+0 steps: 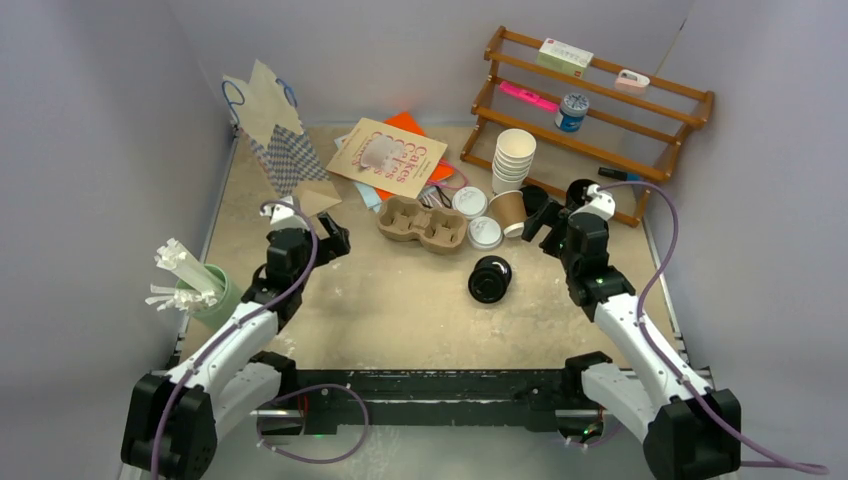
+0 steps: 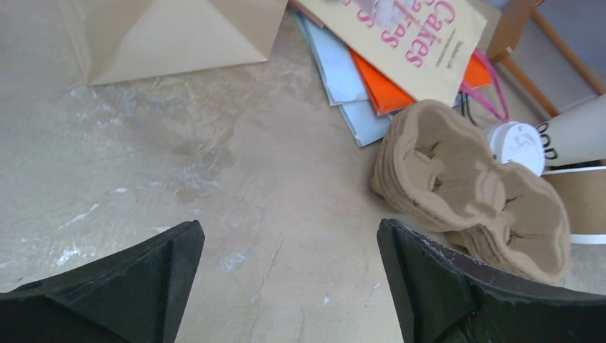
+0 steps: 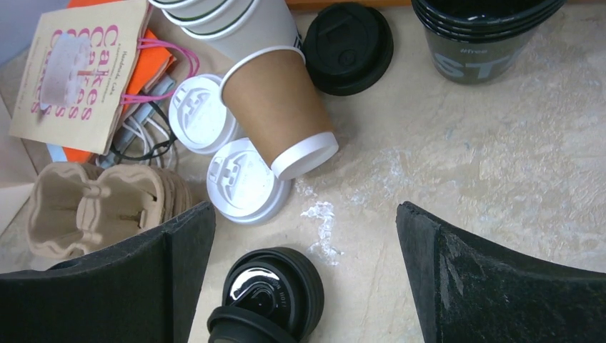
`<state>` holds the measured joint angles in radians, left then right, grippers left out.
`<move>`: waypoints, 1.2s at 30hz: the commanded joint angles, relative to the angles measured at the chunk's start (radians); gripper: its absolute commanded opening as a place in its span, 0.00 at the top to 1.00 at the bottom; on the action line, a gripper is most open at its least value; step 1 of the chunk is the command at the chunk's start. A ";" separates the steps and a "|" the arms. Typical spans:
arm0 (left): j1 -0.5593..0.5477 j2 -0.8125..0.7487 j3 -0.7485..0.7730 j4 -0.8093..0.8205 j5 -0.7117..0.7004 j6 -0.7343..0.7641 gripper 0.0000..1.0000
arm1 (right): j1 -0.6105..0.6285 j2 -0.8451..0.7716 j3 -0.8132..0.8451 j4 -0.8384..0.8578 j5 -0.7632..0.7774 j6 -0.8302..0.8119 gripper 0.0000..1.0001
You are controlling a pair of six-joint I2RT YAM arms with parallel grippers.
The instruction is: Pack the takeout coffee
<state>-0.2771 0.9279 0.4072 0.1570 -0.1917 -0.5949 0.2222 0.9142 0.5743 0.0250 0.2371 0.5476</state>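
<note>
The top camera looked down from above and behind the arm bases (image 1: 170, 420), over the whole table (image 1: 400, 330). The left wrist camera, close above the table, faced far and right. The right wrist camera, also close, faced far and left. All three views shared the cardboard carrier (image 2: 472, 193); the top and right wrist views shared the black cup (image 3: 268, 296).
</note>
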 commanded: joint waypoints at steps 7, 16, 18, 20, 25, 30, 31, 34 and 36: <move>-0.001 0.033 0.145 -0.121 -0.128 -0.043 0.00 | -0.002 -0.031 0.028 -0.064 -0.001 0.052 0.01; 0.196 0.111 0.454 -0.357 -0.145 -0.111 0.03 | -0.002 -0.068 0.091 -0.161 -0.026 0.049 0.01; 0.245 0.155 0.542 -0.381 -0.116 -0.112 0.05 | -0.002 -0.067 0.104 -0.173 -0.038 0.047 0.01; 0.260 0.215 0.656 -0.437 -0.130 -0.097 0.07 | -0.002 -0.062 0.117 -0.186 -0.050 0.043 0.01; 0.305 0.378 0.924 -0.594 -0.164 -0.071 0.08 | -0.003 -0.048 0.130 -0.202 -0.081 0.044 0.01; 0.346 0.464 1.053 -0.606 -0.149 -0.053 0.08 | -0.002 -0.034 0.136 -0.201 -0.091 0.036 0.01; 0.350 0.481 1.075 -0.607 -0.150 -0.048 0.08 | -0.003 -0.031 0.136 -0.201 -0.092 0.034 0.01; 0.366 0.550 1.151 -0.624 -0.132 -0.037 0.08 | -0.003 -0.026 0.139 -0.205 -0.096 0.031 0.01; 0.374 0.596 1.203 -0.638 -0.111 -0.036 0.09 | -0.002 -0.025 0.139 -0.206 -0.098 0.030 0.01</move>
<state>0.0792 1.4567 1.5024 -0.4431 -0.3401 -0.6598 0.2222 0.8864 0.6685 -0.1787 0.1600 0.5835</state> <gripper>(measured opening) 0.921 0.985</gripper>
